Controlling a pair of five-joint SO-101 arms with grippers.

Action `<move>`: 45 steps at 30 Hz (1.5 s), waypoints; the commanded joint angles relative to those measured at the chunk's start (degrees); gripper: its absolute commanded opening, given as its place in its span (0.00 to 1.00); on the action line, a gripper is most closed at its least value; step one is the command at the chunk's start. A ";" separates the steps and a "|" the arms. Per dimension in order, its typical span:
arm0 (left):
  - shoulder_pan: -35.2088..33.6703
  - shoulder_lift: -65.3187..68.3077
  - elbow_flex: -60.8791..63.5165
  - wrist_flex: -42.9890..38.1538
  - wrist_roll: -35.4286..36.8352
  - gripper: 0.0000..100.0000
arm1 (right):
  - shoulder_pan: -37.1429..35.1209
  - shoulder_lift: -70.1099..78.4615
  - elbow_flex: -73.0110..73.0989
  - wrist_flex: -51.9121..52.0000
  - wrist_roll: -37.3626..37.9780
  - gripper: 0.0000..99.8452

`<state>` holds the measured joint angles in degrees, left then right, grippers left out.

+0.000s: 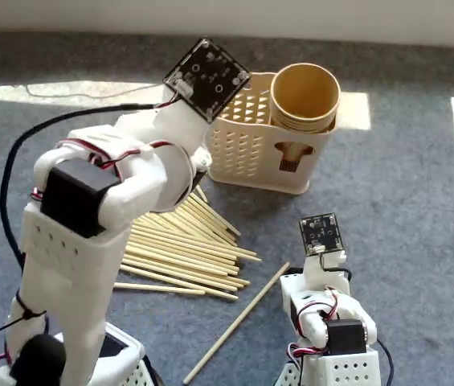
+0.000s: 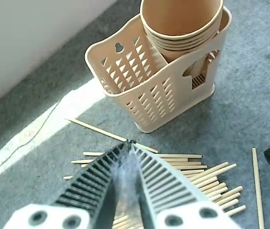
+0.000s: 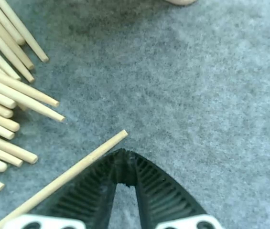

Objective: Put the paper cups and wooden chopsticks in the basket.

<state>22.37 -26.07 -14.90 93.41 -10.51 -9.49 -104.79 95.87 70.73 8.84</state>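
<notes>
Left gripper (image 2: 130,145): black ribbed jaws, closed tip to tip, nothing held. It hangs over the far edge of a pile of pale wooden chopsticks (image 2: 192,176), which fans out on grey carpet (image 2: 249,109) below and beside its tips. Just beyond the tips stands a cream perforated plastic basket (image 2: 144,95), upright, with a stack of tan paper cups (image 2: 182,24) nested in its farther compartment.

Right gripper (image 3: 123,155): black ribbed jaws, tips meeting, nothing held. A single wooden chopstick (image 3: 63,179) lies on the carpet just beside its tips, running back along one jaw. The pile lies off to that same side.
</notes>
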 commanded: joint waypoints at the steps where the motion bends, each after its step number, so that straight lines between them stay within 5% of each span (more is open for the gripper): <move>1: -1.89 -9.19 8.92 -5.54 0.35 0.00 | 0.57 -0.31 5.58 0.57 0.00 0.01; 10: -6.90 -22.81 31.43 -15.47 0.44 0.01 | 0.57 -0.31 5.58 0.57 0.00 0.01; 45: -11.38 -61.23 70.81 -22.15 0.35 0.01 | 0.57 -0.31 5.58 0.57 0.00 0.01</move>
<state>13.76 -84.53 55.08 73.89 -10.51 -9.49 -104.79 95.87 70.73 8.84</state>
